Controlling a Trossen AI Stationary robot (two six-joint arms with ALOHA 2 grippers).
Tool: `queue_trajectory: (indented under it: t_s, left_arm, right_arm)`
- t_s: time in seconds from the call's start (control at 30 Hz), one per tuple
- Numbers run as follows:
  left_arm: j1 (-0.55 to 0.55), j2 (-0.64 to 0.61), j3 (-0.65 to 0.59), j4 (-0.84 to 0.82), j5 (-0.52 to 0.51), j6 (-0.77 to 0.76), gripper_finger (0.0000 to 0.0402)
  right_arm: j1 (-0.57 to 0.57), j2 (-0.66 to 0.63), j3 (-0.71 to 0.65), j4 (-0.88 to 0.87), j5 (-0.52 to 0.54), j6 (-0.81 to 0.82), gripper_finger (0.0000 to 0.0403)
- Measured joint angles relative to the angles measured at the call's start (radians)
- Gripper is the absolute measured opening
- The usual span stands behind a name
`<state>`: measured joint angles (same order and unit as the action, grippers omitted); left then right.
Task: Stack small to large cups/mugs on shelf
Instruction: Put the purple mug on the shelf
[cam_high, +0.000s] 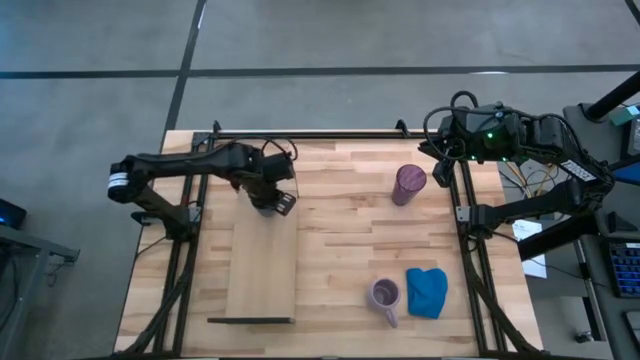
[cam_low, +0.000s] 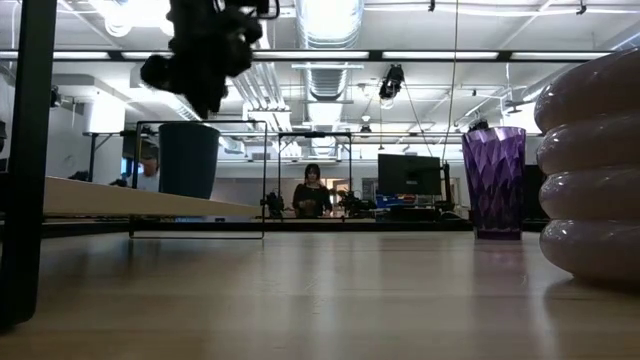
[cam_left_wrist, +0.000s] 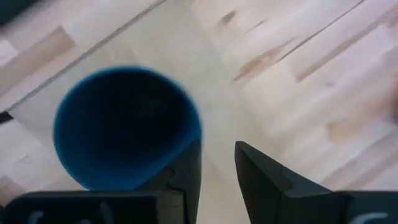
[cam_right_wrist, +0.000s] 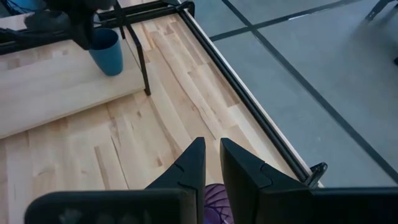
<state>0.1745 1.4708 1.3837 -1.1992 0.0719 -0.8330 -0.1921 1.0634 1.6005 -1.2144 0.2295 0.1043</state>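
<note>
The small dark blue cup (cam_left_wrist: 124, 127) stands upright on the far end of the wooden shelf (cam_high: 262, 270); it also shows in the low view (cam_low: 188, 160) and the right wrist view (cam_right_wrist: 106, 51). My left gripper (cam_left_wrist: 217, 168) hovers just above it, open and empty, with the cup beside one finger and outside the gap. The dark purple tumbler (cam_high: 408, 185) stands on the table at the far right. The pale lilac mug (cam_high: 385, 295) stands near the front right. My right gripper (cam_right_wrist: 212, 146) is shut and empty by the tumbler (cam_right_wrist: 214, 208).
A bright blue cloth (cam_high: 427, 292) lies next to the lilac mug. The shelf's dark end bracket (cam_right_wrist: 144, 74) stands at its far end, close to the cup. Most of the plank toward the near edge is bare. A person (cam_low: 312, 190) stands in the room beyond.
</note>
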Motion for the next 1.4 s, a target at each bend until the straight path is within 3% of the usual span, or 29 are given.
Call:
queue_trajectory:
  t_s: [0.37, 0.6, 0.73, 0.93, 1.13, 1.4]
  left_arm:
    - [-0.035, 0.016, 0.319, 0.051, -0.047, 0.020, 0.0083]
    - [-0.189, 0.162, 0.497, 0.318, -0.039, 0.160, 0.0083]
    - [-0.247, 0.282, 0.592, 0.294, -0.003, 0.189, 0.0083]
    - [-0.282, 0.404, 0.630, 0.237, 0.061, 0.186, 0.0083]
    - [-0.320, 0.482, 0.634, 0.339, 0.127, 0.157, 0.0083]
    - [-0.388, 0.570, 0.657, 0.512, 0.104, 0.000, 0.0083]
  right_arm:
    - [0.000, 0.000, 0.000, 0.000, 0.000, 0.000, 0.0043]
    - [0.000, 0.000, 0.000, 0.000, 0.004, -0.003, 0.0043]
    - [-0.001, 0.000, 0.000, 0.000, 0.011, -0.003, 0.0043]
    - [0.000, 0.000, 0.000, -0.022, -0.009, 0.070, 0.0043]
    - [-0.001, 0.000, 0.000, -0.075, -0.022, 0.106, 0.0043]
    - [0.000, 0.000, 0.000, -0.158, -0.065, 0.179, 0.0043]
